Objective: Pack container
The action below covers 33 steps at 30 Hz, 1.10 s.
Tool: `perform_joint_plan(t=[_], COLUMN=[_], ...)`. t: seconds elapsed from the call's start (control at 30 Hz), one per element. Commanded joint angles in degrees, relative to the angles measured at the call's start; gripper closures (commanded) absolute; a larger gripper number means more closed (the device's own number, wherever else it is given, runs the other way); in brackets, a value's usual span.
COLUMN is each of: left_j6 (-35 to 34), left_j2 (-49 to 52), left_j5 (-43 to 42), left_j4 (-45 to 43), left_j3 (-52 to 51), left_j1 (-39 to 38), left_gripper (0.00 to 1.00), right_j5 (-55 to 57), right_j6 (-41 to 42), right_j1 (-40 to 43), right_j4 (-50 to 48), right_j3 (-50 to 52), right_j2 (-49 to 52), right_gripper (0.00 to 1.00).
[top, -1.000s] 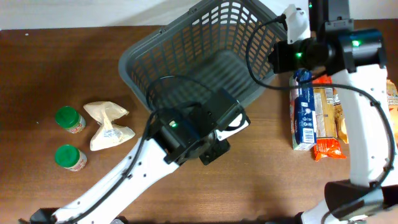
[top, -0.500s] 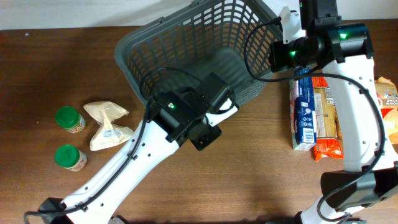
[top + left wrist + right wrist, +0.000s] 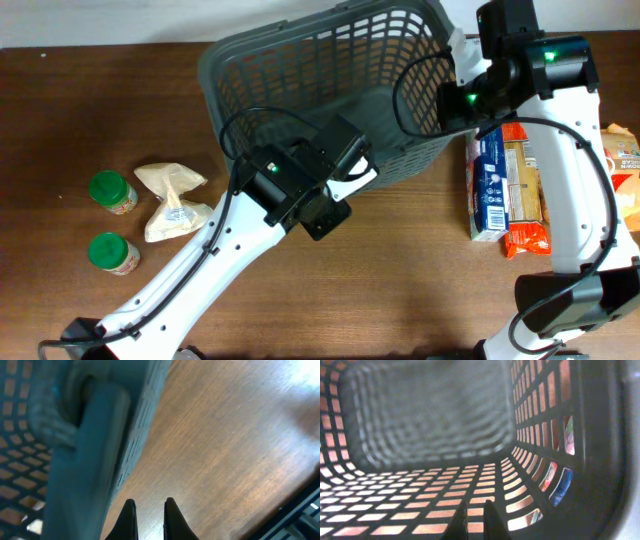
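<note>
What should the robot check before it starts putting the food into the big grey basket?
1. Basket has room: ok, nothing shows inside it.
2. Left gripper free: ok, fingers narrowly apart with nothing between them, over the table beside the basket's wall.
3. Right gripper free: ok, reaching inside the basket, fingers narrowly apart, holding nothing.
4. Basket sitting flat: cannot tell.
5. Food packed: not ok, the green-lidded jars, pale bag and blue box lie outside on the table.
</note>
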<state>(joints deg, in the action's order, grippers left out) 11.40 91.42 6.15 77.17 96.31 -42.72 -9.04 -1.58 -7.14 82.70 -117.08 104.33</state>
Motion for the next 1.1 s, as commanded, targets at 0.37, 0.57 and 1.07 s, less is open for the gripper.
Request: perform_joint_plan(t=[0.37, 0.57, 1.07], left_j6=[0.3, -4.8, -9.3], left_j2=[-0.1, -6.0, -22.5], left_j5=[-0.2, -2.5, 4.2], left_j4=[-0.8, -0.9, -1.4], left_j3=[0.2, 1.6, 11.1], left_j1=[10.2, 10.2, 27.3], left_gripper=[0.98, 0.95, 0.46], right_j5=[1.1, 0.7, 11.6], right_j6=[-1.2, -1.1, 4.1], right_j1=[-0.3, -0.2, 10.6], right_j4=[2.6, 1.9, 5.8], right_j3=[0.0, -3.3, -20.7], right_j2=[0.7, -3.1, -21.0], right_gripper=[0.96, 0.96, 0.96])
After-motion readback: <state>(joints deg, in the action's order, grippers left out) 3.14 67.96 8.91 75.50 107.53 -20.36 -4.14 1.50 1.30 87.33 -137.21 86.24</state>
